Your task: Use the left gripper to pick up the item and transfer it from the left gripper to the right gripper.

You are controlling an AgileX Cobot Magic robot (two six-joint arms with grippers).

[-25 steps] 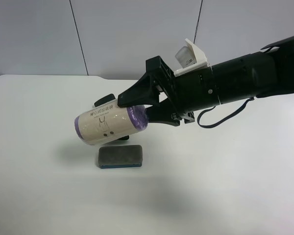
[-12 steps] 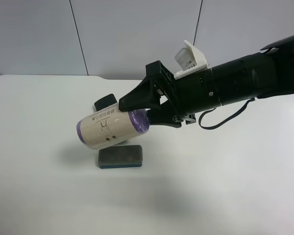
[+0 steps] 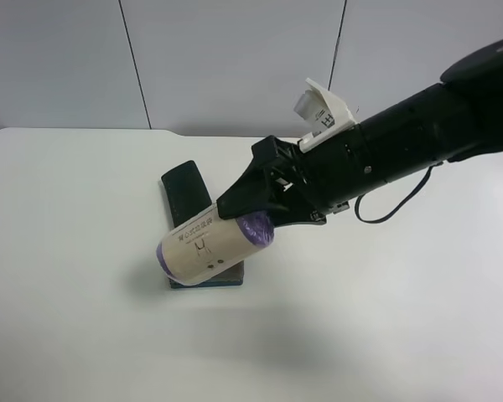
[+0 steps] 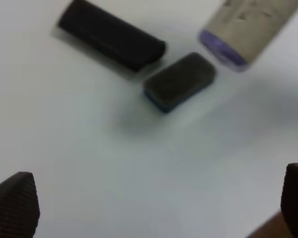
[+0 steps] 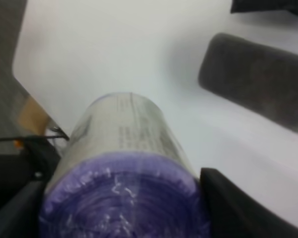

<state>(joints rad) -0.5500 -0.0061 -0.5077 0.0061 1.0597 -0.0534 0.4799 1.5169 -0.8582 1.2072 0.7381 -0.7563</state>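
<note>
From the high camera, the right gripper (image 3: pixel 253 216), on a thick black arm with a white bracket (image 3: pixel 323 117), reaches in from the table's (image 3: pixel 84 335) right side. It is clamped on one purple end of the roll (image 3: pixel 210 244). The roll slants down and out from the fingers, held in the air near the middle of the table. It covers most of the grey eraser block (image 3: pixel 233 275) below it. A dark pouch (image 3: pixel 187 191) lies flat just behind, toward the far edge; whether anything is in it cannot be told. The table is plain white, and a pale grey panelled wall (image 3: pixel 235 59) stands behind it.

In the right wrist view, the roll (image 5: pixel 124 163) fills the foreground, purple end nearest, with a black finger (image 5: pixel 228 208) pressed to each side. The eraser block (image 5: pixel 253 82) lies blurred on the white table (image 5: pixel 114 44), and grey floor (image 5: pixel 5 49) shows past the table's edge.

In the left wrist view, the left gripper (image 4: pixel 154 203) is spread wide with nothing between its fingertips (image 4: pixel 12 198), above bare table (image 4: pixel 64 124). Ahead lie the pouch (image 4: pixel 111 34) and the eraser block (image 4: pixel 180 81). The roll (image 4: pixel 243 25) hangs clear of both.
</note>
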